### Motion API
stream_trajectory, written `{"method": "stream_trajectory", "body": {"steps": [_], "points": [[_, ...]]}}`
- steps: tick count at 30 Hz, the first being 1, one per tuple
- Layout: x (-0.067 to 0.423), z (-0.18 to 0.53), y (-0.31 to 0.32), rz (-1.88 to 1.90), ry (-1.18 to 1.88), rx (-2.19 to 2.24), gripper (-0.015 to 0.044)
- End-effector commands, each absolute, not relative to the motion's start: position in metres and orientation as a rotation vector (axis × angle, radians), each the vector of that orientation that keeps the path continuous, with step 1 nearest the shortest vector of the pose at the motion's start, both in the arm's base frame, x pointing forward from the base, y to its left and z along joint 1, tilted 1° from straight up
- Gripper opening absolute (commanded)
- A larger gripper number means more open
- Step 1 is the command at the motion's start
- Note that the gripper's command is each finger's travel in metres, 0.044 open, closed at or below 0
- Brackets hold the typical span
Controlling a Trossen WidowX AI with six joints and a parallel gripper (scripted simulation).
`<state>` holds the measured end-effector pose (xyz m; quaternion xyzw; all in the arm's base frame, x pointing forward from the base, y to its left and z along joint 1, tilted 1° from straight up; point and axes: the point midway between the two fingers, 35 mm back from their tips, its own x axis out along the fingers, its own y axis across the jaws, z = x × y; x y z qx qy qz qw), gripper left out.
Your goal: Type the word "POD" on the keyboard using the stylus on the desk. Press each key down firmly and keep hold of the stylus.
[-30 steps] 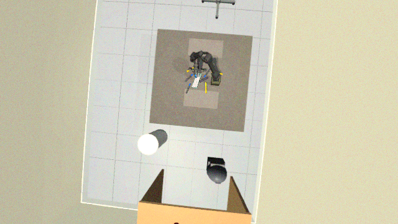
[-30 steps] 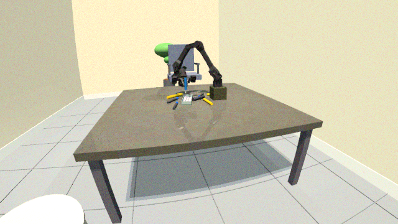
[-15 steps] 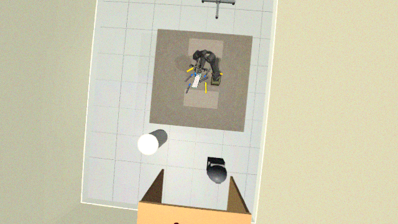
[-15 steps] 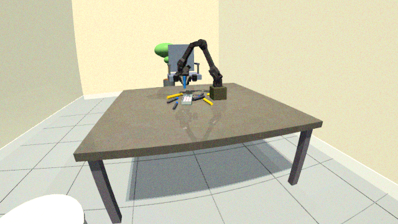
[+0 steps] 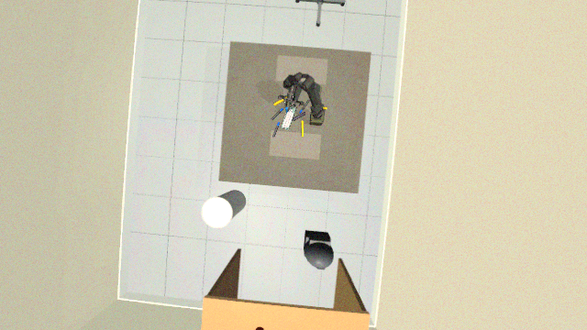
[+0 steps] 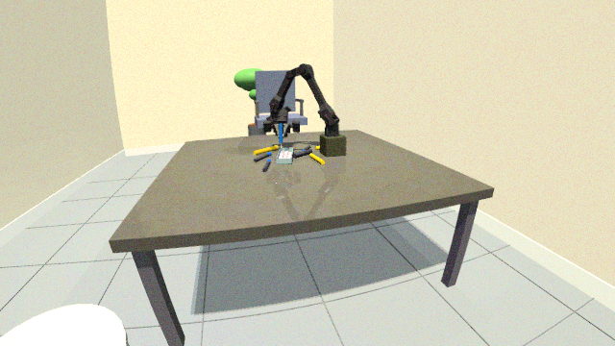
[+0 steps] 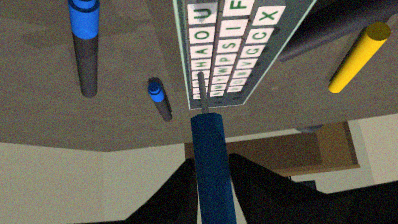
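My gripper (image 7: 212, 161) (image 6: 280, 120) (image 5: 289, 102) is shut on the blue stylus (image 7: 212, 150) (image 6: 280, 134) and holds it nearly upright. The stylus's thin grey tip (image 7: 201, 89) points at the left column of keys near one end of the small keyboard (image 7: 230, 45) (image 6: 284, 156) (image 5: 287, 120). The keys there are too small to read, and I cannot tell whether the tip touches one. The keyboard lies flat on the brown table (image 6: 336, 192) (image 5: 339, 151) near the arm's base (image 6: 332, 145) (image 5: 316, 119).
Loose pens lie around the keyboard: two grey ones with blue caps (image 7: 85, 45) (image 7: 160, 97), a yellow one (image 7: 357, 57) (image 6: 316, 159), another yellow one (image 6: 265, 150) and a dark one (image 7: 330, 25). A chair (image 6: 274, 96) stands behind the table.
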<state>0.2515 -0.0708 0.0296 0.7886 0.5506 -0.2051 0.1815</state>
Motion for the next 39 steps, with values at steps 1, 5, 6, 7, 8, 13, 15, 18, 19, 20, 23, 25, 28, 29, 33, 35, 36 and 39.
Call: {"method": "stream_trajectory", "body": {"steps": [1, 5, 6, 7, 8, 13, 15, 18, 19, 20, 23, 25, 28, 29, 33, 35, 36, 39], "points": [[0.25, 0.019, -0.069, -0.587, 1.566, 2.243, 0.0], [0.25, 0.019, -0.069, -0.587, 1.566, 2.243, 0.0], [0.25, 0.019, -0.069, -0.587, 1.566, 2.243, 0.0], [0.25, 0.019, -0.069, -0.587, 1.566, 2.243, 0.0], [0.25, 0.018, -0.069, -0.587, 1.566, 2.243, 0.0026], [0.249, 0.016, -0.068, -0.587, 1.566, 2.243, 0.0081], [0.249, 0.016, -0.068, -0.587, 1.566, 2.243, 0.0081], [0.249, 0.016, -0.069, -0.587, 1.566, 2.243, 0.0081], [0.249, 0.015, -0.069, -0.587, 1.566, 2.243, 0.0081], [0.249, 0.015, -0.069, -0.587, 1.566, 2.243, 0.0081], [0.25, 0.013, -0.069, -0.587, 1.566, 2.243, 0.0081], [0.25, 0.012, -0.069, -0.587, 1.566, 2.243, 0.0081], [0.25, 0.011, -0.069, -0.587, 1.566, 2.243, 0.0081], [0.25, 0.011, -0.069, -0.587, 1.566, 2.243, 0.0081], [0.25, 0.009, -0.069, -0.587, 1.566, 2.243, 0.0081], [0.25, 0.008, -0.069, -0.587, 1.566, 2.243, 0.0081], [0.25, 0.008, -0.069, -0.587, 1.566, 2.243, 0.0081], [0.25, 0.007, -0.069, -0.587, 1.566, 2.243, 0.0081]]}}
